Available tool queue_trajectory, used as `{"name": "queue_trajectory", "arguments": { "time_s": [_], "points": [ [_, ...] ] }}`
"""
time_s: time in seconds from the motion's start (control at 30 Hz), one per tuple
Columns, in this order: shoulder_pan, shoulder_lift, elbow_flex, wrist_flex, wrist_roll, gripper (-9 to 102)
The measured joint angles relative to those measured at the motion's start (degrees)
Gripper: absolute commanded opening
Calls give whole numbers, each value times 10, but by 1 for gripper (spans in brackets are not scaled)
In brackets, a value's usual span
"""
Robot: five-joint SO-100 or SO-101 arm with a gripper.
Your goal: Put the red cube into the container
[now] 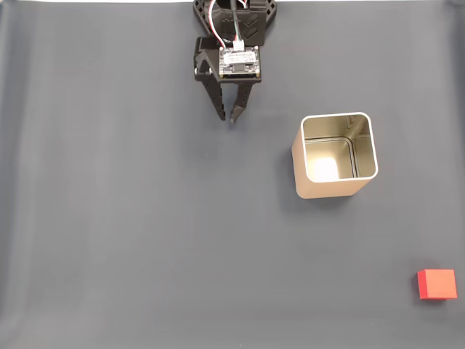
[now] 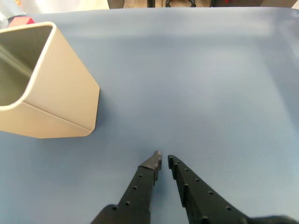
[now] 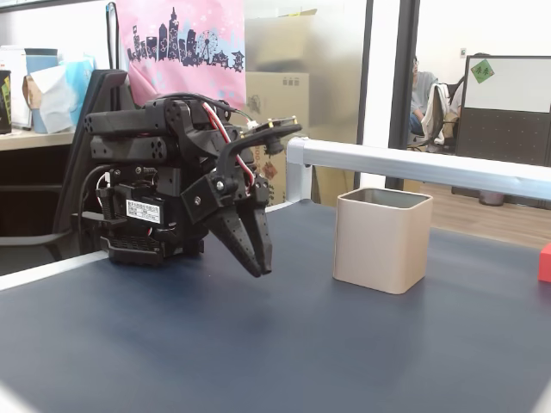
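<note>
We see the gripper [image 1: 231, 117] near the top of a fixed view from above, folded back close to the arm's base, its two black fingers drawn together with only a thin slit between the tips and nothing held between them. In the wrist view the same gripper [image 2: 164, 161] comes in from the bottom edge, tips nearly meeting above bare dark blue-grey mat [image 2: 201, 84]. From the low side-on fixed view, the gripper [image 3: 258, 268] hangs tilted downward, its tips just above the surface rather than resting on it. We find the container [image 1: 336, 155] standing upright on the mat to the right of the gripper in the view from above, well apart from it, its shiny inside empty. In the wrist view it [image 2: 51, 93] fills the upper left corner, and in the side-on view it [image 3: 381, 238] stands right of the arm. The red cube [image 1: 437, 284] lies on the mat near the bottom right corner of the view from above, well apart from both the container and the gripper; in the side-on view we catch only a red sliver of it [image 3: 545, 262] at the right edge.
</note>
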Motion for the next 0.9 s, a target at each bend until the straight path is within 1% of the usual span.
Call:
{"name": "queue_trajectory", "arguments": {
  "time_s": [0.13,0.27,0.5,0.7,0.9],
  "points": [
    [0,-66,-73,-15,16,0],
    [0,-183,-185,-15,33,0],
    [-10,-411,-439,26,40,0],
    [-71,-578,-647,70,52,0],
    [-153,-726,-824,97,102,3]
  ]
}}
